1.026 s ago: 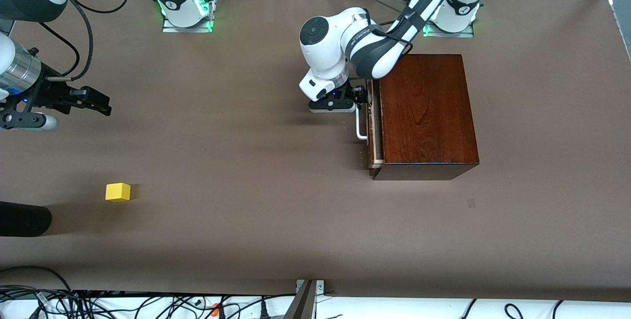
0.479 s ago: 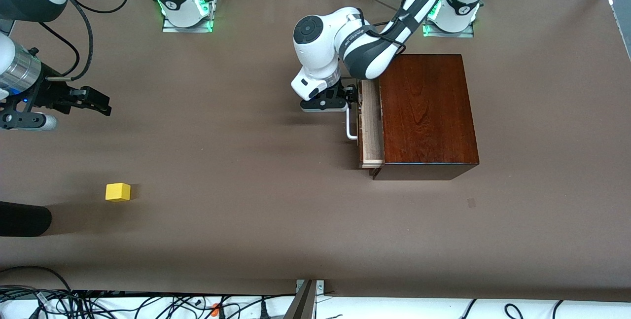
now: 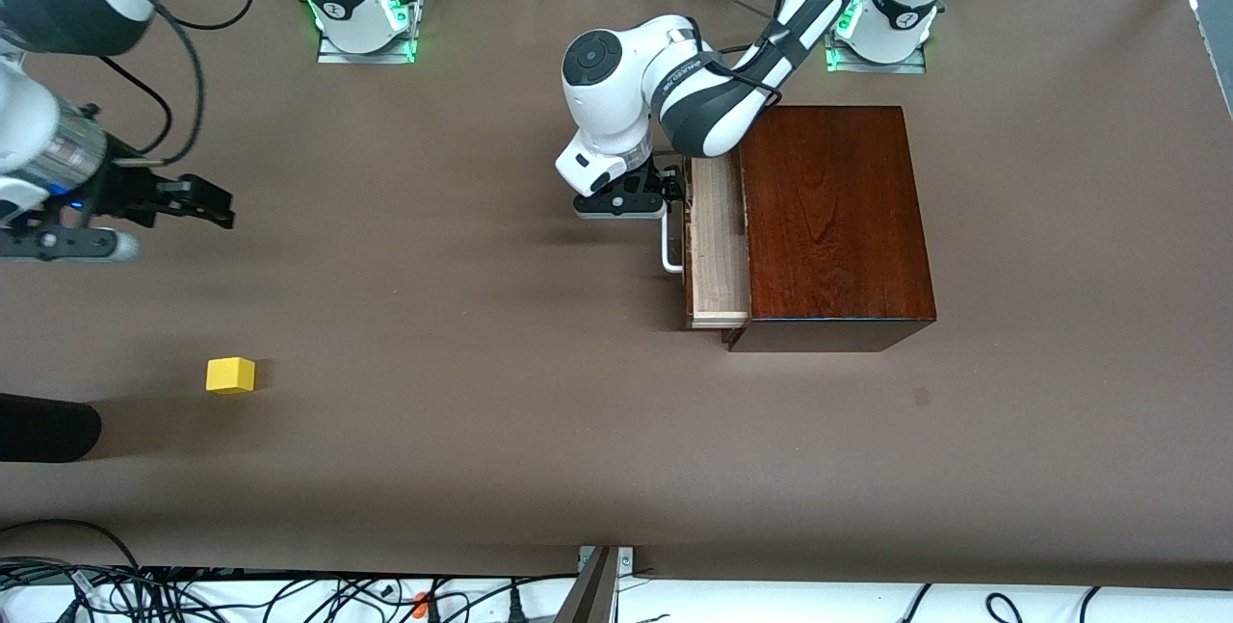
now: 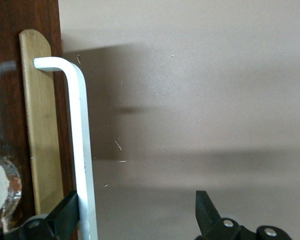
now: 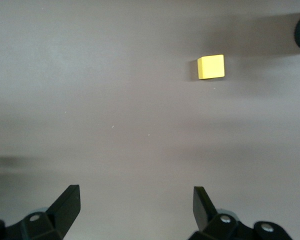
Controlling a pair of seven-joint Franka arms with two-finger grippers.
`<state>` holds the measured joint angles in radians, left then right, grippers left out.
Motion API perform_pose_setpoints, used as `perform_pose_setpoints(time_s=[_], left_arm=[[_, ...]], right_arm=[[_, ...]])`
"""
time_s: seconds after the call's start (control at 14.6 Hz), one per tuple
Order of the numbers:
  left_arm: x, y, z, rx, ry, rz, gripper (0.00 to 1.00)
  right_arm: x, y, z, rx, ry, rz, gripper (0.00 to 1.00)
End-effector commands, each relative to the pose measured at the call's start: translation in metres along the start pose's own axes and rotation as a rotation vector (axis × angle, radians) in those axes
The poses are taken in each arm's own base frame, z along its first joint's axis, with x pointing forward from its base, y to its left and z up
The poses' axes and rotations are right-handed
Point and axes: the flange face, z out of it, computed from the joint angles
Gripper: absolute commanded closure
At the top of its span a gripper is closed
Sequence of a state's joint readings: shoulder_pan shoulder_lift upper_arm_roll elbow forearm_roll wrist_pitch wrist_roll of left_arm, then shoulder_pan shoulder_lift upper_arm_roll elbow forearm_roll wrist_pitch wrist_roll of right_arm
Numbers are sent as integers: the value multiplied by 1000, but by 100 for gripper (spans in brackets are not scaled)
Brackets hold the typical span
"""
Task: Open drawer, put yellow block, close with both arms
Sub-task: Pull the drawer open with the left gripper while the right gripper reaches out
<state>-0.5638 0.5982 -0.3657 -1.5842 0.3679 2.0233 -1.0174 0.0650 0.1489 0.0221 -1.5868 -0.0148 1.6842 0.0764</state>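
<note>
The drawer (image 3: 718,243) is partly out of the dark wooden box (image 3: 828,219), pale tray showing, with the left tool (image 3: 674,194) at its white loop handle (image 3: 668,247): fingers spread, one hooked inside the loop against the bar, not clamped on it. The yellow block (image 3: 230,376) sits alone on the counter (image 3: 482,411) toward the right arm's end, nearer the front camera than the box and well apart from it. The right tool (image 3: 217,204) hangs above the counter near the block, fingers wide apart, nothing in them.
</note>
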Motion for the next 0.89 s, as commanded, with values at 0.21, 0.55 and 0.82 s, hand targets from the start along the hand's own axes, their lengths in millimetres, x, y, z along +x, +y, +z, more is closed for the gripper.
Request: perform_pose_setpoints(time_s=[0.21, 0.55, 0.82], left_arm=[[1, 25, -18, -87, -37, -45, 0], [-3, 32, -18, -88, -33, -29, 0], [9, 13, -29, -5, -49, 9, 0]], right_arm=[[-1, 3, -9, -21, 15, 6, 0], [-1, 5, -9, -21, 15, 9, 0], [-1, 5, -9, -21, 15, 9, 0]])
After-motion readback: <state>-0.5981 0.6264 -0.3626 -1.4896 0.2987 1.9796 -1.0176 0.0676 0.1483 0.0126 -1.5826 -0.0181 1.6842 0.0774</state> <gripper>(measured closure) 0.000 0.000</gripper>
